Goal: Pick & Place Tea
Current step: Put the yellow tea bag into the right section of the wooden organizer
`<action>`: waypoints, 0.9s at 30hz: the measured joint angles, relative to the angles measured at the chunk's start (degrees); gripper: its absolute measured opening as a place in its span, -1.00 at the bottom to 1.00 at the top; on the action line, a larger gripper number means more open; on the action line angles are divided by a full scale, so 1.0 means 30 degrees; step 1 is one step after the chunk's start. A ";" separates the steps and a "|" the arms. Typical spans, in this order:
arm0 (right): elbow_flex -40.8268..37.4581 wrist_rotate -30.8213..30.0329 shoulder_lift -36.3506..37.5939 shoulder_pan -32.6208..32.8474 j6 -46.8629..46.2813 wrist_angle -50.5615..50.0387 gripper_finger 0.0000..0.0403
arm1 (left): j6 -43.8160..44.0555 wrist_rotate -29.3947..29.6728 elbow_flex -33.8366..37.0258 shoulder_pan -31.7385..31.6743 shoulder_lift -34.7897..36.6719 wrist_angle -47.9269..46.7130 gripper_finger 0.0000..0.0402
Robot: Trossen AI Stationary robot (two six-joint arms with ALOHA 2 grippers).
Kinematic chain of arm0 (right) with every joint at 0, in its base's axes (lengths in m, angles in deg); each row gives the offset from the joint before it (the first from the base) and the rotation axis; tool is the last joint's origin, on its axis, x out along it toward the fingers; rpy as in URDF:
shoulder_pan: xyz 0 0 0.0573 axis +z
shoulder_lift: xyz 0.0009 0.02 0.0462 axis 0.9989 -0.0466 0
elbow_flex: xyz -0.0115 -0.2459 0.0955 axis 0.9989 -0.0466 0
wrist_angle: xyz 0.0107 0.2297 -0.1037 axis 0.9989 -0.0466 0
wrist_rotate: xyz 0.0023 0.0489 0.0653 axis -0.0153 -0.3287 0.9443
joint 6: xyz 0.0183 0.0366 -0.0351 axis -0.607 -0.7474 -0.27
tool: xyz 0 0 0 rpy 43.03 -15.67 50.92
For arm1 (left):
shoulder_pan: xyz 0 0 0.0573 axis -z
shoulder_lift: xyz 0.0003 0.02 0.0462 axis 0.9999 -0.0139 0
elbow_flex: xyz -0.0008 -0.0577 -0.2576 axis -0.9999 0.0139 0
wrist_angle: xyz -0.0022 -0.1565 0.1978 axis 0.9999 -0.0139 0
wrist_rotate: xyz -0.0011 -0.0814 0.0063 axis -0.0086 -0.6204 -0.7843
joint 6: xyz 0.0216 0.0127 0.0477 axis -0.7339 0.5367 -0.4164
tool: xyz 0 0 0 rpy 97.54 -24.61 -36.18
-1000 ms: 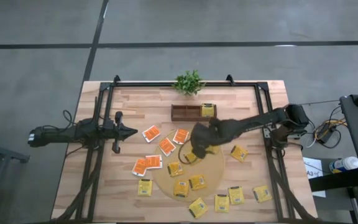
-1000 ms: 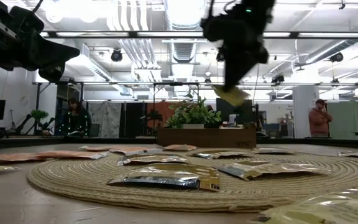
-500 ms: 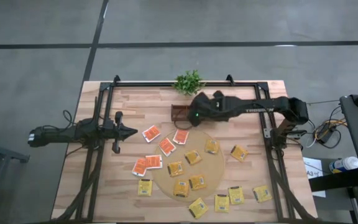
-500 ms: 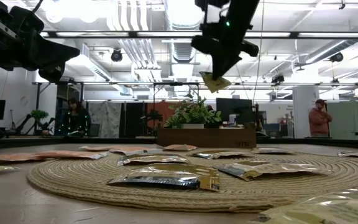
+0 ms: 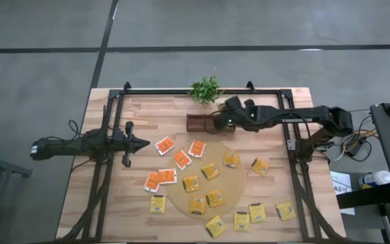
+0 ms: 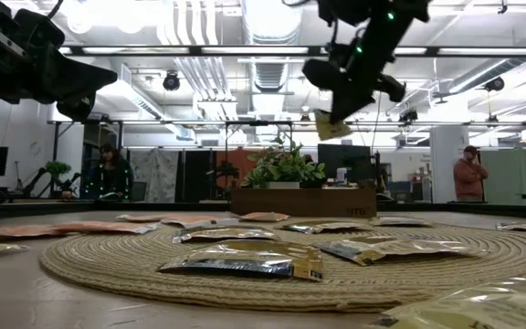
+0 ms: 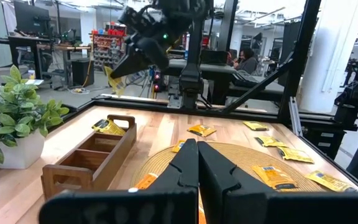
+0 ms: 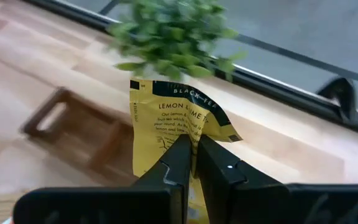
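Right gripper [image 8: 190, 163] is pinching a yellow tea packet [image 8: 171, 134] by its lower edge, hanging in the air over the wooden tray [image 5: 210, 123] near the plant [image 5: 206, 89]. To place well, it should be centring the dangling packet over the right end compartment and lowering before letting go, since one packet already lies there. Left gripper [image 7: 197, 163] is waiting closed and empty at the table's left side.
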 joint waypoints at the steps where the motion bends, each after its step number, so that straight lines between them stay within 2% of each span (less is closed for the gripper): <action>1: -0.0424 -0.0118 0.0200 -0.0023 -0.0304 0.0150 -0.87 | 0.0000 0.0000 0.0000 0.0003 0.0000 0.0000 -1.00; 5: -0.1840 -0.0896 0.0755 -0.0049 -0.1393 0.0689 -0.87 | 0.0000 0.0000 0.0000 0.0004 0.0000 0.0000 -1.00; 11: -0.3260 -0.0895 0.0898 -0.0191 -0.2217 0.1714 -0.87 | -0.0003 0.0000 0.0004 0.0000 0.0000 0.0000 -1.00; 27: -0.3611 -0.0718 -0.0683 -0.0311 -0.3351 0.3216 -0.87 | 0.0000 0.0000 0.0001 0.0001 0.0000 0.0007 -1.00</action>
